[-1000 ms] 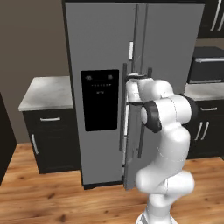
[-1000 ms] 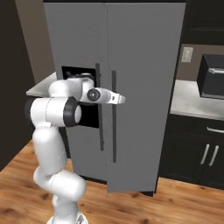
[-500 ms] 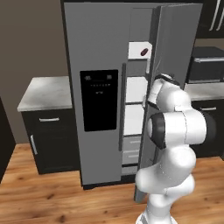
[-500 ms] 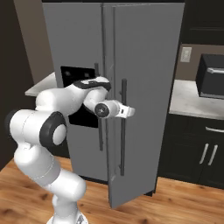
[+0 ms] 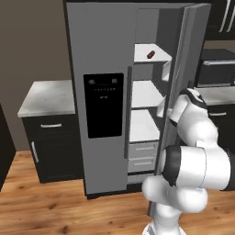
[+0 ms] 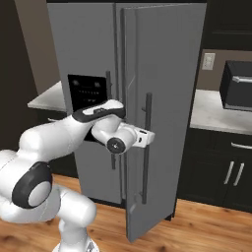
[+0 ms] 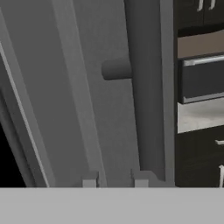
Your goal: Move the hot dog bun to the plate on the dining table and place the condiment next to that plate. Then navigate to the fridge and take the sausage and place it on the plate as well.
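Grey fridge [image 5: 105, 55] open, sausage [image 5: 150, 54] on top shelf [image 5: 156, 58]

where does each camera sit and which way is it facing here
Left base view: behind the arm's left, facing the fridge with its right door swung open; sausage on the top shelf; arm at lower right.
Right base view: behind the arm's right, facing that door's outside and handle; the gripper reaches it.
Hand view: on the hand, close against the handle.
All three share the right door.
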